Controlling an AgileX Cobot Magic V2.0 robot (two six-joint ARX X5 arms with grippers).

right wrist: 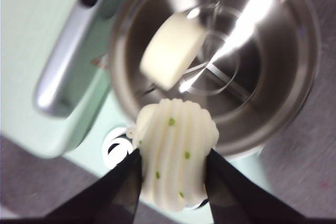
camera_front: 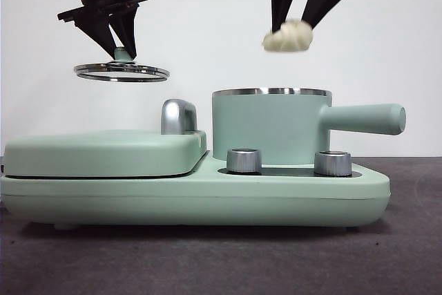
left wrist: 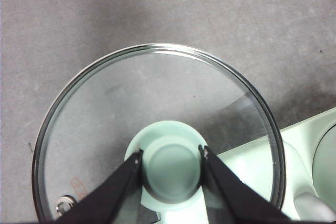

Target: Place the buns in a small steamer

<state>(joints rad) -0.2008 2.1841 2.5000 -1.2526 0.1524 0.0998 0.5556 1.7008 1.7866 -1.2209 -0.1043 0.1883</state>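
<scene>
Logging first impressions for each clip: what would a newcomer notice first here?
Both arms hang in the air with something held. The right gripper pinches the ridged bun above the open steamer, where the smooth bun already lies inside. The left gripper holds the glass lid by its knob, off to the side over the grill lid.

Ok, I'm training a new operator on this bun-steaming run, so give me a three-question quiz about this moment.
1. True or false: the glass lid sits on the small steamer.
2. What does the right gripper hold? A) the smooth bun B) the ridged bun C) nothing
3. Fill in: the smooth bun lies inside the ____.

Key: 1. False: the left gripper holds it up by its knob, off to the side. 2. B, the ridged bun, in the air above the steamer. 3. small steamer.
</scene>
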